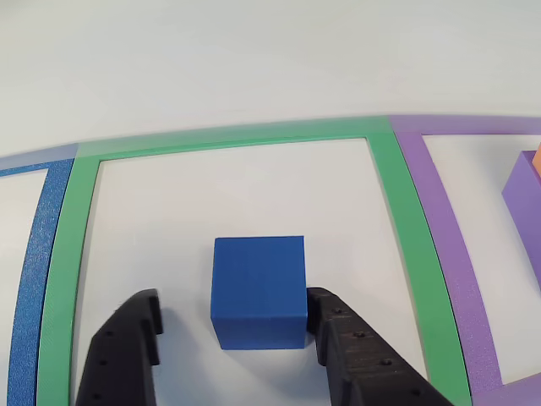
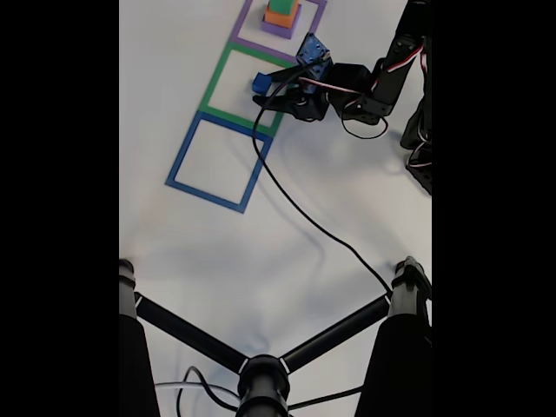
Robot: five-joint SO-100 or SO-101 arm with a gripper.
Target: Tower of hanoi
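blue cube (image 1: 258, 292) sits between the open tool (image 1: 235, 326) fingers.

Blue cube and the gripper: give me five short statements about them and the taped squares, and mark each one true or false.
1. The blue cube sits inside the green tape square. True.
2. The gripper is clamped shut with nothing between its fingers. False: the fingers stand apart, one on each side of the cube.
3. The green block rests on the orange block in the fixed view. True.
4. The blue tape square holds the stack. False: it is bare; the stack stands in the purple tape square.
5. The cube lies on the purple slab. False: it is on the white table.
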